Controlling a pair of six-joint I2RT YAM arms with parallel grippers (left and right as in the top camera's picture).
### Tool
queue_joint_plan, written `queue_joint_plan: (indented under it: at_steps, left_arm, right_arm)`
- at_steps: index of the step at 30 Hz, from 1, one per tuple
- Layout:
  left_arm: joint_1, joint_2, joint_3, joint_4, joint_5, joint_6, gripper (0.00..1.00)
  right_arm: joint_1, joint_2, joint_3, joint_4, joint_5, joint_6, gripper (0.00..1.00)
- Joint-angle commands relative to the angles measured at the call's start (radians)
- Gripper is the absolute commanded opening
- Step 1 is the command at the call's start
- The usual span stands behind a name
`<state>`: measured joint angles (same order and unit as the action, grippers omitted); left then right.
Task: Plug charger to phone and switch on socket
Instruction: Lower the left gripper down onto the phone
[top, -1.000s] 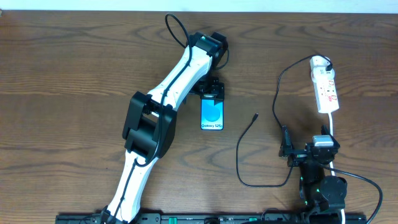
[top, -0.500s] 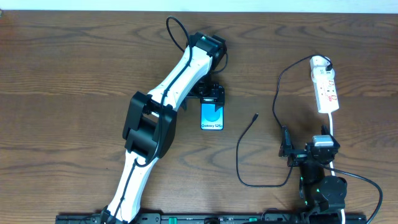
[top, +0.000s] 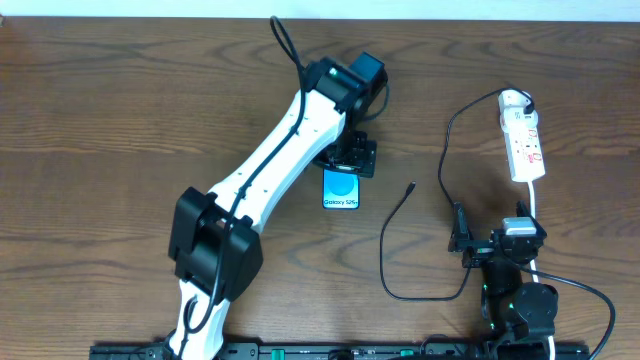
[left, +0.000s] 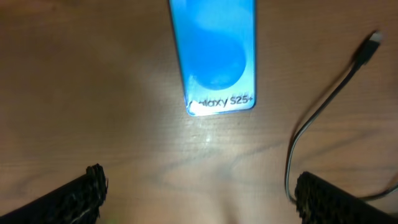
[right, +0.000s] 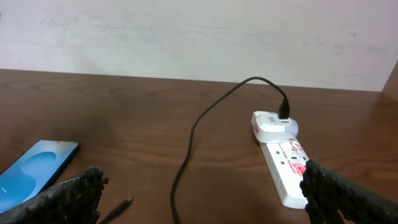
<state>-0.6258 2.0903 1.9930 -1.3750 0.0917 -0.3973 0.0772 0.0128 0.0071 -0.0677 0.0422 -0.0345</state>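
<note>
The phone (top: 341, 190) lies flat mid-table, its light-blue screen up with "Galaxy S25+" at its near end. My left gripper (top: 352, 155) hangs above its far end, open and empty. In the left wrist view the phone (left: 214, 56) lies ahead of the wide-apart fingers (left: 81, 196). The charger's black cable (top: 385, 255) loops right of the phone, its connector tip (top: 412, 186) loose on the wood. The cable's other end sits in a white adapter (top: 515, 100) on the socket (top: 527, 148). My right gripper (top: 490, 240) rests open near the front edge, short of the socket (right: 289, 168).
The socket's white cord (top: 540, 215) runs toward the table's front beside my right arm. The left arm (top: 270, 170) stretches diagonally across the table's left half. A pale wall (right: 199, 37) stands behind the far edge. The table is dark brown wood (top: 120, 120).
My left arm has swung; its gripper has shifted a little right and nearer, now covering more of the phone's far end. Phone, cable, socket and the right arm have not moved.
</note>
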Motion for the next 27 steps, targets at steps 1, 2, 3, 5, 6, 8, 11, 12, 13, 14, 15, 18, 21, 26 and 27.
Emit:
queue_joint_plan:
  at_steps: [1, 2, 3, 5, 6, 8, 11, 12, 13, 14, 15, 18, 21, 26, 27]
  left_arm:
    - [0.013, 0.026, -0.096, 0.095, 0.014, -0.018, 0.98]
    - [0.016, 0.03, -0.106, 0.12, 0.016, -0.019, 0.98]
    - [0.021, 0.036, -0.113, 0.148, 0.016, -0.03, 0.98]
    - [0.032, 0.047, -0.114, 0.18, 0.016, -0.076, 0.98]
    - [0.034, 0.051, -0.114, 0.193, 0.014, -0.101, 0.98]
    - [0.04, 0.061, -0.114, 0.22, 0.011, -0.146, 0.98]
    - [0.04, 0.072, -0.113, 0.251, 0.013, -0.163, 0.98]
    - [0.04, 0.074, -0.112, 0.256, 0.013, -0.166, 0.98]
    - [0.038, 0.074, -0.112, 0.257, 0.013, -0.166, 0.98]
    - [0.038, 0.074, -0.112, 0.258, 0.013, -0.166, 0.98]
    - [0.037, 0.074, -0.112, 0.26, 0.013, -0.166, 0.98]
    - [0.037, 0.077, -0.113, 0.275, 0.004, -0.166, 0.98]
    - [0.037, 0.089, -0.113, 0.302, -0.019, -0.166, 0.98]
    - [0.035, 0.127, -0.113, 0.319, -0.025, -0.166, 0.98]
    - [0.032, 0.137, -0.113, 0.319, -0.025, -0.166, 0.98]
  right_arm:
    - [0.005, -0.004, -0.002, -0.004, 0.007, -0.008, 0.99]
    - [0.005, -0.004, -0.002, -0.003, 0.007, -0.008, 0.99]
    - [0.005, -0.004, -0.002, -0.003, 0.008, -0.008, 0.99]
    - [0.005, -0.004, -0.002, -0.003, 0.007, -0.008, 0.99]
    - [0.005, -0.004, -0.002, -0.003, 0.007, -0.008, 0.99]
    - [0.005, -0.004, -0.002, -0.003, 0.008, -0.008, 0.99]
    - [0.005, -0.004, -0.002, -0.003, 0.007, -0.008, 0.99]
    - [0.005, -0.004, -0.002, -0.003, 0.007, -0.008, 0.99]
    - [0.005, -0.004, -0.002, -0.003, 0.007, -0.008, 0.99]
    - [0.005, -0.004, -0.002, -0.003, 0.007, -0.008, 0.99]
    - [0.005, -0.004, -0.002, -0.004, 0.008, -0.008, 0.99]
    - [0.005, -0.004, -0.002, -0.003, 0.007, -0.008, 0.99]
    - [0.005, -0.004, -0.002, -0.003, 0.008, -0.008, 0.99]
    - [0.005, -0.004, -0.002, -0.003, 0.007, -0.008, 0.99]
    - [0.005, -0.004, -0.002, -0.003, 0.007, -0.008, 0.99]
